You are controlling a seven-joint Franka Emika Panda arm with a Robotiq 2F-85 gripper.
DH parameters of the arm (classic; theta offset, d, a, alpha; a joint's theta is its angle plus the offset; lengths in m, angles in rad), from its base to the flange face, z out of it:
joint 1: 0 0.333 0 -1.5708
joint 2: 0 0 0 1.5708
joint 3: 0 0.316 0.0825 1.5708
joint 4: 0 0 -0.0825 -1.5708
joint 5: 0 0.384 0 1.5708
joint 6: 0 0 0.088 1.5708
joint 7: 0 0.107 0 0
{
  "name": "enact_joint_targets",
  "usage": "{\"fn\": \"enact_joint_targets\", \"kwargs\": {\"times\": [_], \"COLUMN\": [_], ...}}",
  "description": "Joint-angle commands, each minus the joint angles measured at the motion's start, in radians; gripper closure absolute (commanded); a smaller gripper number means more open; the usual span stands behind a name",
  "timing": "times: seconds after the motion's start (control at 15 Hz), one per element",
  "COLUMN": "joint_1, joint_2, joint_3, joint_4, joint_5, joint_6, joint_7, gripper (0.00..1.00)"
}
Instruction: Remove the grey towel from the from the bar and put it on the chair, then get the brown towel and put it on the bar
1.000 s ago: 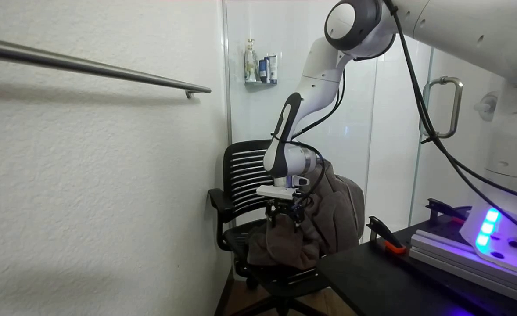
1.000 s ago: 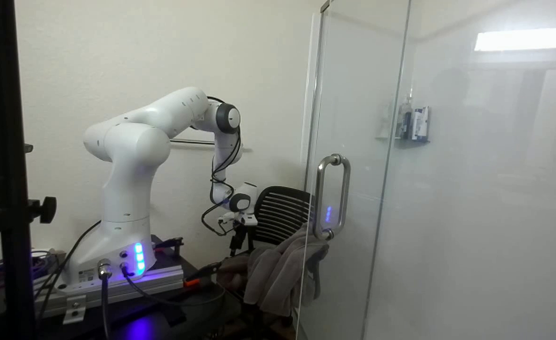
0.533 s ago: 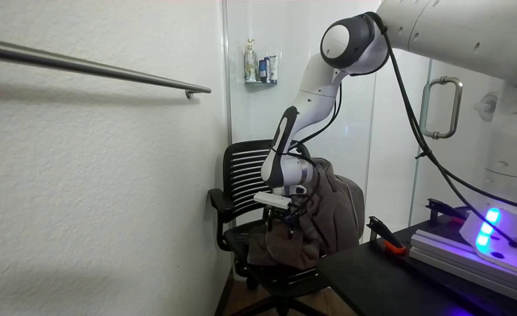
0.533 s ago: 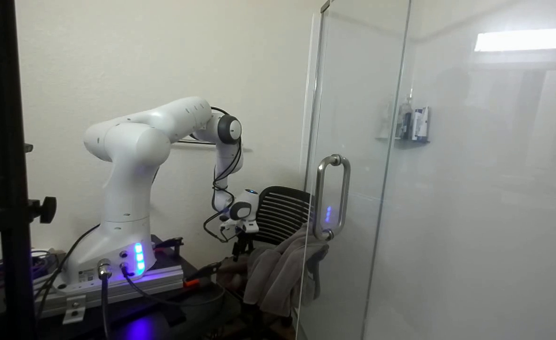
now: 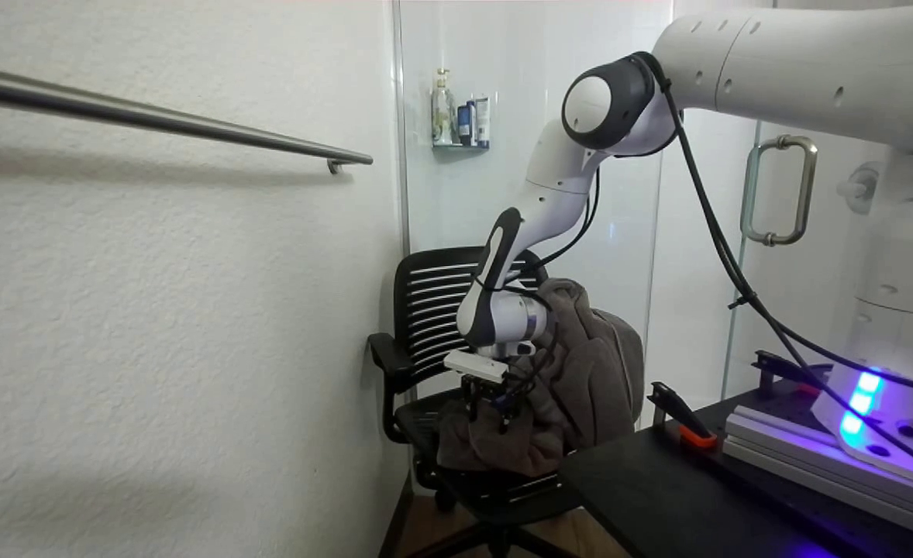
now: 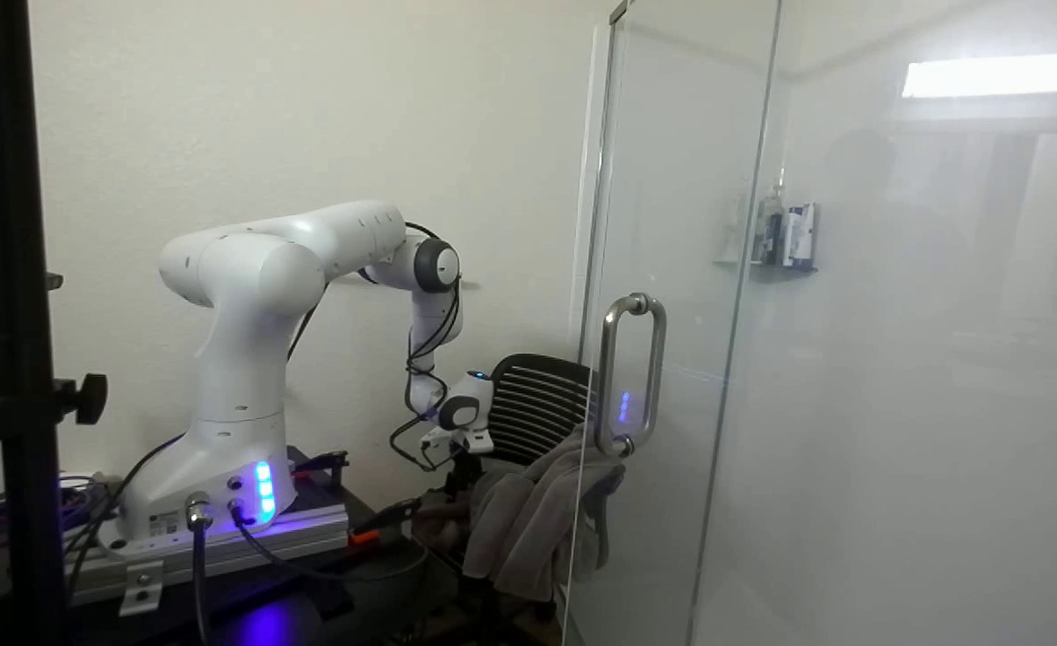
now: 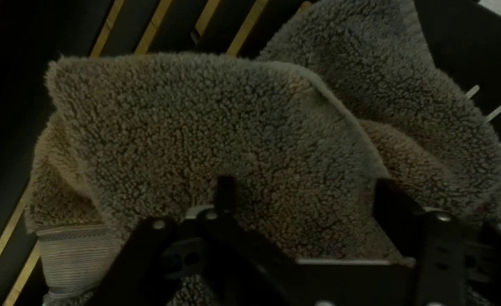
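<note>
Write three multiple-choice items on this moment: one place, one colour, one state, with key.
1. Where is the towel below the gripper?
A) over the bar
B) on the chair
C) on the floor

2. What colour is the light strip on the robot's base?
A) red
B) yellow
C) blue

3. The gripper is:
A) open
B) shut on the towel
C) fully shut

1 B: slats show around it in the wrist view.
2 C: it glows blue in both exterior views.
3 A: fingers stand apart in the wrist view.
</note>
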Motion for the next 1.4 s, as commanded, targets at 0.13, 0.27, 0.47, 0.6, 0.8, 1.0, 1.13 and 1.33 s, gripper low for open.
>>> {"fn": "enact_joint_targets", "kwargs": {"times": [0.13,0.27,0.47,0.6,0.8,1.0,1.13,1.33], "joint_1": [-0.010,-0.016,-0.076,-0.146,-0.243,-0.289,-0.284,-0.279], "joint_2": [0.046,0.050,0.001,-0.066,-0.178,-0.322,-0.415,-0.565], "joint_3": [0.005,0.008,0.059,0.119,0.201,0.233,0.227,0.235], "joint_4": [0.074,0.083,0.057,0.003,-0.095,-0.231,-0.313,-0.450], "joint_5": [0.020,0.022,0.035,0.048,0.104,0.167,0.198,0.239], "joint_6": [-0.033,-0.038,-0.092,-0.113,-0.121,-0.092,-0.051,0.002], "joint_7": [-0.008,-0.009,-0.051,-0.112,-0.212,-0.293,-0.329,-0.394], "gripper": [0.58,0.74,0.94,1.00,0.99,0.99,0.99,0.99]}}
